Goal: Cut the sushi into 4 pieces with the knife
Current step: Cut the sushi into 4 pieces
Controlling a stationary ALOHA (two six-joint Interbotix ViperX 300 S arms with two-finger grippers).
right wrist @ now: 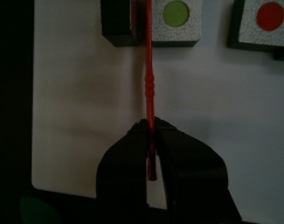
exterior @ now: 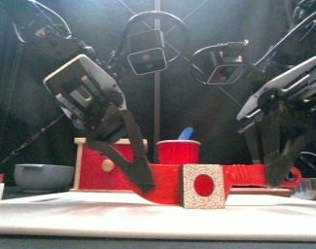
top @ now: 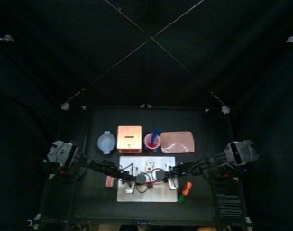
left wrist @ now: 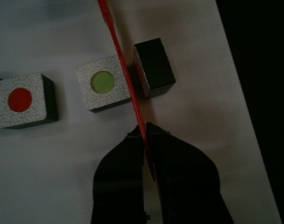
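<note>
From above, the two arms cover much of the white board (top: 146, 166), and what lies on it is too small to make out there. The sushi (right wrist: 173, 16) sits on that board, already in parts, lined up front to back. At table level only the nearest shows, a red-centred piece (exterior: 203, 185), which hides the rest. The wrist cameras add a green-centred piece (left wrist: 104, 85) and, in front of it, a dark block (left wrist: 155, 66). Something dark cut off at the frame edge beyond the red-centred piece cannot be identified. The red knife (right wrist: 147, 70) runs crosswise in the gap between the green-centred piece and the dark block, low over the board. Whether its edge touches the board cannot be told. Both arms bend down steeply from their sides. The left gripper (exterior: 143, 185) slants inward and is clamped on one end of the red knife. The right gripper (right wrist: 151, 133) hangs more upright and is clenched on the other, ridged end. Behind the board stand a bowl (exterior: 41, 176), a box (exterior: 102, 161), a cup (exterior: 177, 153) holding a blue knife (exterior: 187, 133), and a pink tray (top: 177, 141).
</note>
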